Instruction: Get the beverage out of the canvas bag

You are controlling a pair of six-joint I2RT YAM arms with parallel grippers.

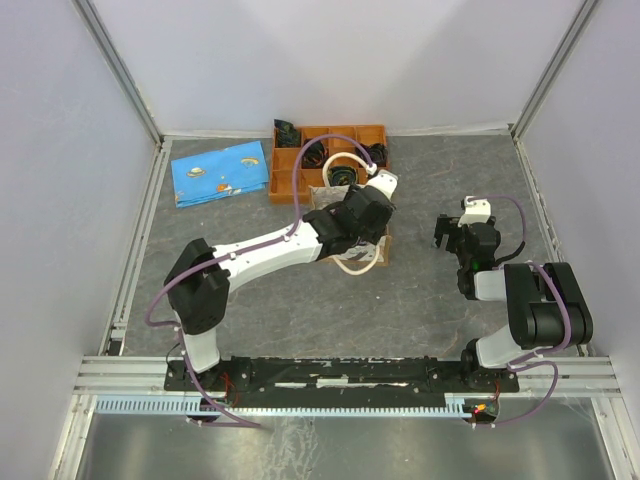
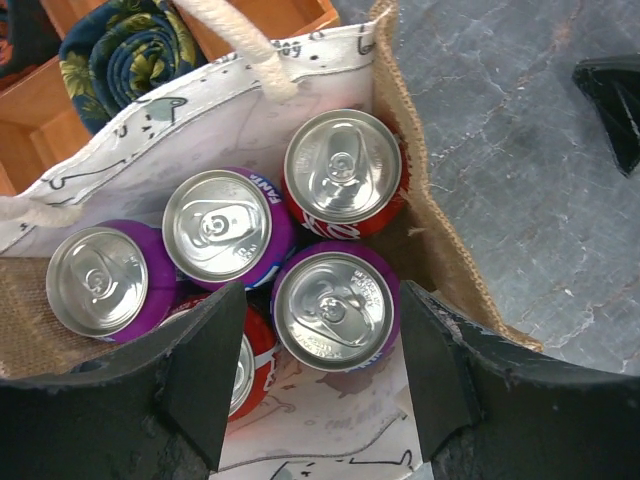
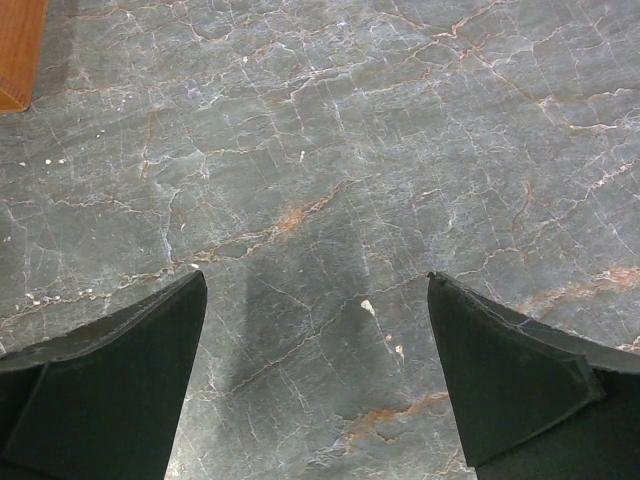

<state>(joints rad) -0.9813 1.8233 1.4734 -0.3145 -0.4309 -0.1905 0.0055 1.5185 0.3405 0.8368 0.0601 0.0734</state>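
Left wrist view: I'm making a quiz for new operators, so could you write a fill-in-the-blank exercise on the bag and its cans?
1. The bag shows ___ purple cans and two red cans.
2. The can centred between the fingers of the left pincer is ___.
3. The right pincer stands ___ over the table.
Missing words: three; purple; open.
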